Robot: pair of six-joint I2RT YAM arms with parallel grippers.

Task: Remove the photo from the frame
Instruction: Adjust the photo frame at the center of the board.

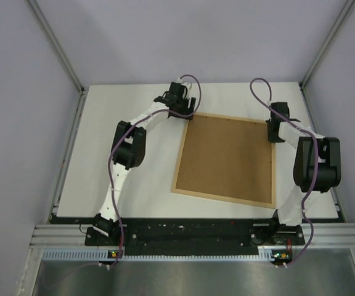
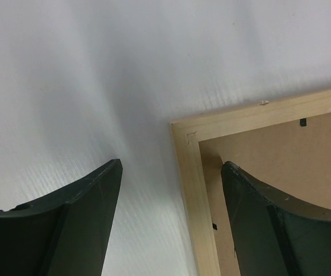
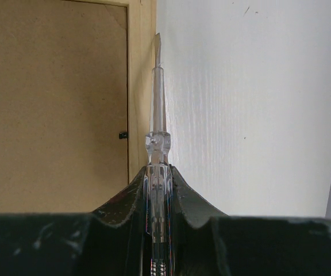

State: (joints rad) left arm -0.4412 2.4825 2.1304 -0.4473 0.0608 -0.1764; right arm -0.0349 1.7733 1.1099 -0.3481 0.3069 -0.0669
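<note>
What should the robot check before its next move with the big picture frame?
1. Frame lies flat on the table, brown back up: ok.
2. Left gripper is open, with one finger on each side of the frame's corner: ok.
3. Right gripper is shut on the clear tool: ok.
4. Tool's tip has slipped under the frame's edge: cannot tell, it shows only beside the edge.
5. Black tab on the back is turned aside: cannot tell, too small.
6. Photo can be seen and reached: not ok, only the brown back shows.
</note>
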